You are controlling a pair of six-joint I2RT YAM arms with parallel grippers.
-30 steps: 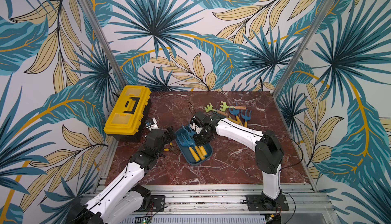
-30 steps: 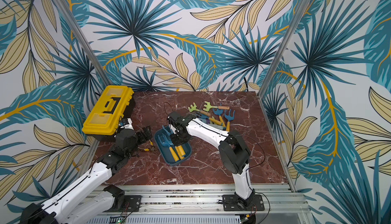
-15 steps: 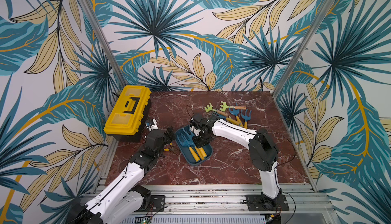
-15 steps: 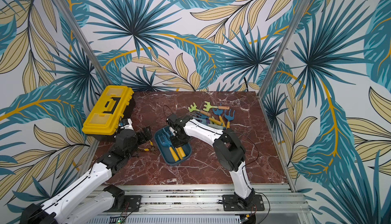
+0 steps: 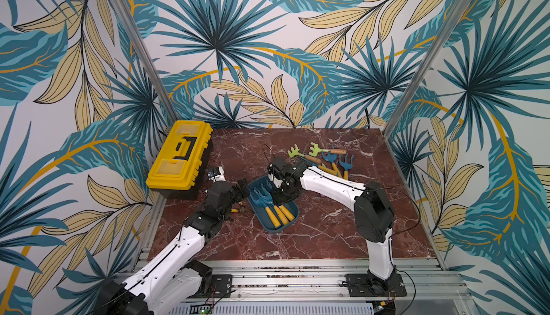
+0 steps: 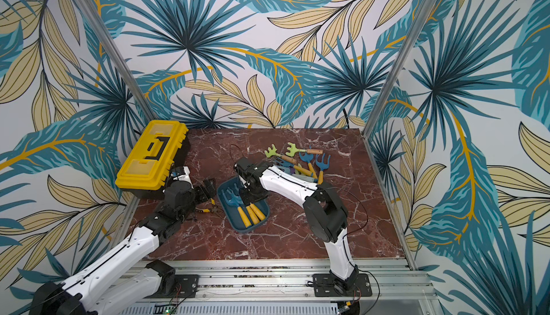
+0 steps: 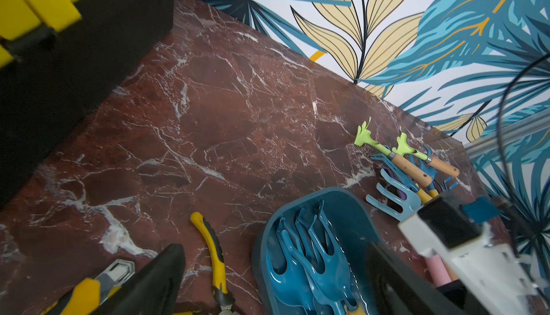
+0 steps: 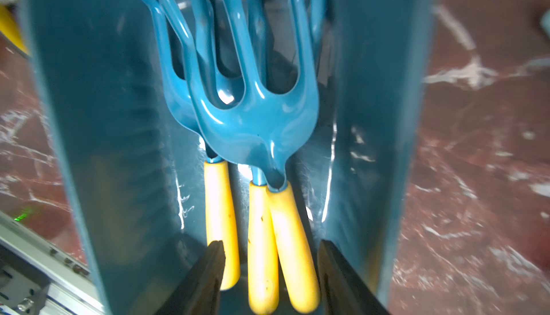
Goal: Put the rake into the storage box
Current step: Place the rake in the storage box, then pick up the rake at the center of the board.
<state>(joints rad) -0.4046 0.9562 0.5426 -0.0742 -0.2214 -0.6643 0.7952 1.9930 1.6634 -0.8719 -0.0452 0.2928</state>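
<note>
The storage box, a dark teal tray, lies mid-table. Three blue rakes with yellow handles lie lengthwise in it. The top rake rests on the other two. My right gripper hangs low inside the box, open. Two yellow handles lie between its fingers without being gripped. My left gripper stands wide open at the box's left end, holding nothing. The left wrist view shows the rake heads in the box.
A yellow toolbox stands at the back left. A pile of green and blue toy tools lies behind the right arm. Yellow-handled pliers and a utility knife lie on the marble between the left gripper and the box.
My right gripper's jaws have parted over the box, letting go of the rake handle. Its elbow has shifted slightly. The left arm has moved slightly.
</note>
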